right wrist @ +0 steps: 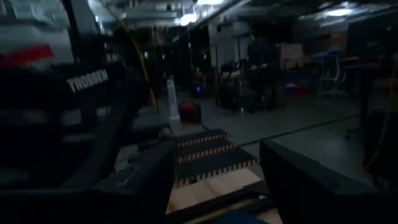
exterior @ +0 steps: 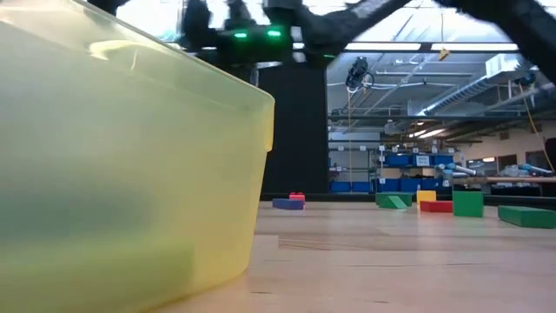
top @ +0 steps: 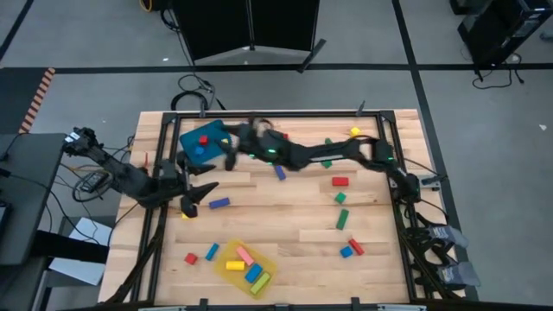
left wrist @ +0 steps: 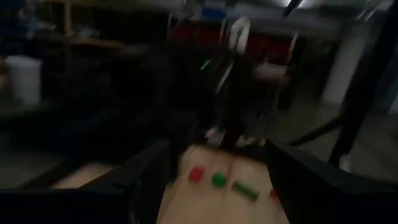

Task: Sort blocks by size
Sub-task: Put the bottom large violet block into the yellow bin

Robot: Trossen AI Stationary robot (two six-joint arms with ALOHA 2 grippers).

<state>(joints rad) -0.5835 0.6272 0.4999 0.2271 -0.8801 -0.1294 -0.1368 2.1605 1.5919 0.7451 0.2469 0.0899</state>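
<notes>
Dark right tool [top: 235, 142] open over blue bin [top: 192, 136]; left tool [top: 200, 194] open.

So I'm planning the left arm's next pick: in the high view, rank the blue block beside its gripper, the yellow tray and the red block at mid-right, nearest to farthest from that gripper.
1. Blue block, just right of the left gripper.
2. Yellow tray, at the table's front edge.
3. Red block, across on the right half.
</notes>
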